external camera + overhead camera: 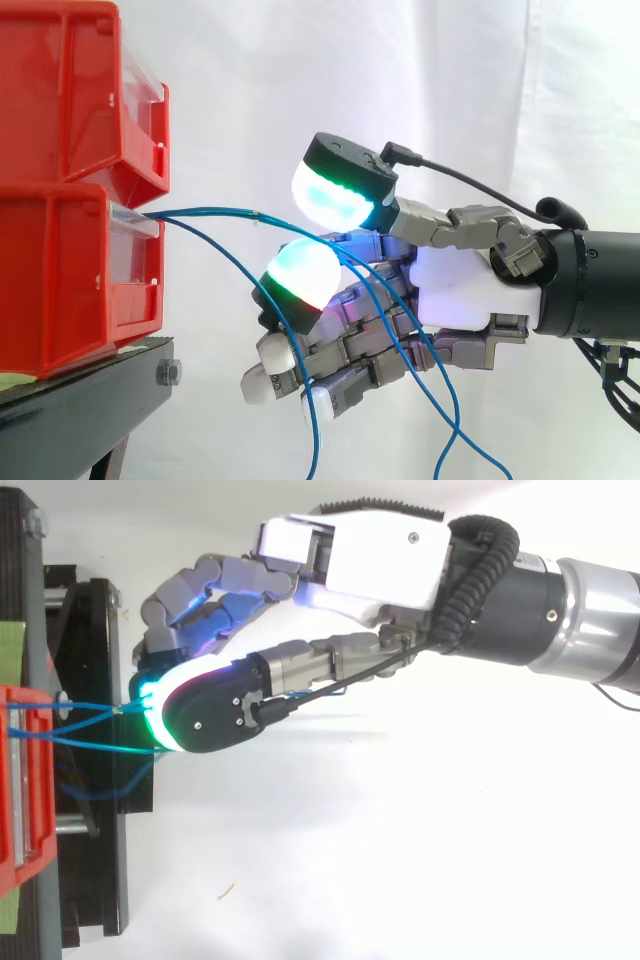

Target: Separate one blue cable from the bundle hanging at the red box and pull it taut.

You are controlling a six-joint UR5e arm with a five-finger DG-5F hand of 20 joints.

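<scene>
On the left of the side view, two red bins [70, 180] sit stacked one on the other on a black stand [90, 400]. The blue cables [215, 210] come out at the front of the lower bin, near its top edge.

From there a couple of strands run almost level to the right, fairly straight, and meet between two glowing pads of the hand [460, 285]. One more strand leaves the same spot on the bin, curves down and hangs loose below the hand. Seen from above, two strands start apart at the red bin and close to a single point just at the glowing pads.

The fingers [300, 275] are curled. The thumb [340, 190] sits on top with a cyan and green pad. One finger with a cyan and red pad lies right under it. The two are not yet closed on the blue cables in the narrow slot between them. How many strands sit in that slot I cannot tell. The other fingers are bent below with white pads and hold nothing.

Past the slot the strands drop slack across the curled fingers and the palm, down toward the lower right.

Further right, the hand joins the dark wrist of the arm [560, 610], which enters from the right edge. A white curtain [500, 90] hangs behind it all.
</scene>
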